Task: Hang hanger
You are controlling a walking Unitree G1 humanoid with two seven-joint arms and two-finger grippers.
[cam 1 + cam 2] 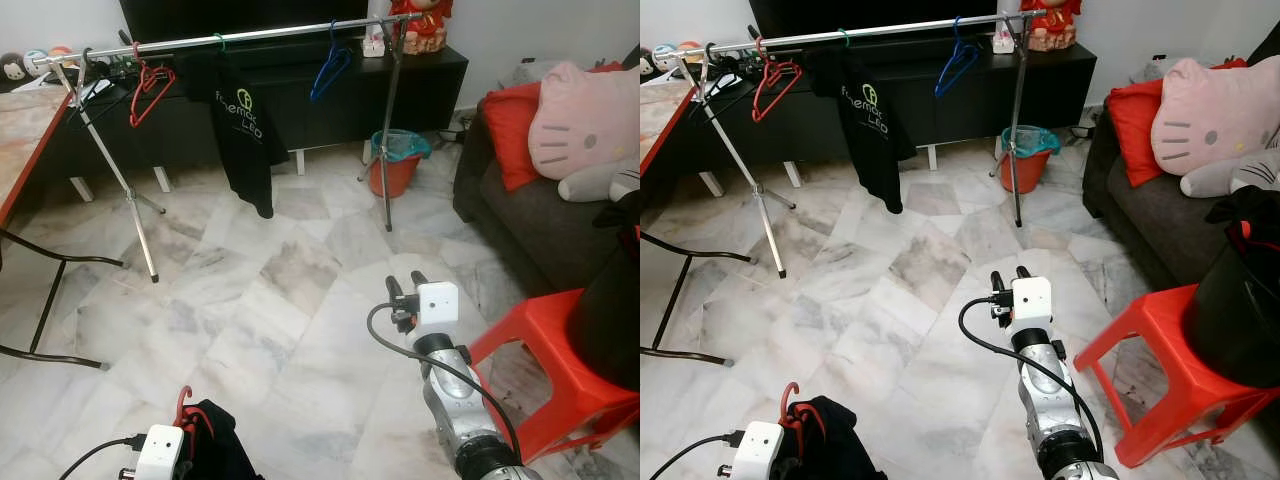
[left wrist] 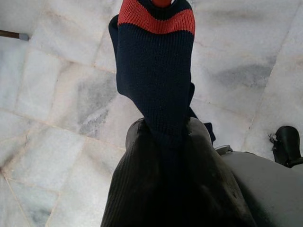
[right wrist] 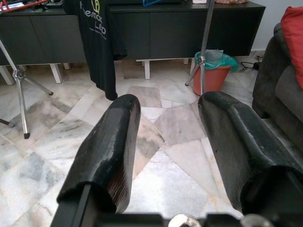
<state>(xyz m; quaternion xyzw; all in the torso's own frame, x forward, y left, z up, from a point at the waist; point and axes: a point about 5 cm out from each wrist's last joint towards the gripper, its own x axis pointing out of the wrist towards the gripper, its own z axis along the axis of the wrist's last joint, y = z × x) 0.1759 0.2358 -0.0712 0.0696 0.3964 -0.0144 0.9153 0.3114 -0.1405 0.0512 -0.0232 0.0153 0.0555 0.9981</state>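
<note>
Low at my left, my left gripper (image 1: 190,432) is shut on a red hanger (image 1: 183,404) that carries a dark garment (image 1: 215,445). In the left wrist view its fingers (image 2: 137,142) pinch navy knit cloth with a red stripe (image 2: 156,61) above the marble floor. My right gripper (image 1: 406,282) is held out in front over the floor, open with nothing between its fingers (image 3: 113,137). Across the room stands a silver clothes rail (image 1: 230,38). On it hang a bare red hanger (image 1: 148,90), a black T-shirt (image 1: 245,130) and a blue hanger (image 1: 330,65).
A red plastic stool (image 1: 540,350) carrying a black object stands close on my right. Behind it is a dark sofa (image 1: 520,210) with a pink cushion. An orange bucket (image 1: 397,165) sits by the rail's right leg. A table (image 1: 25,130) with black legs is at the left.
</note>
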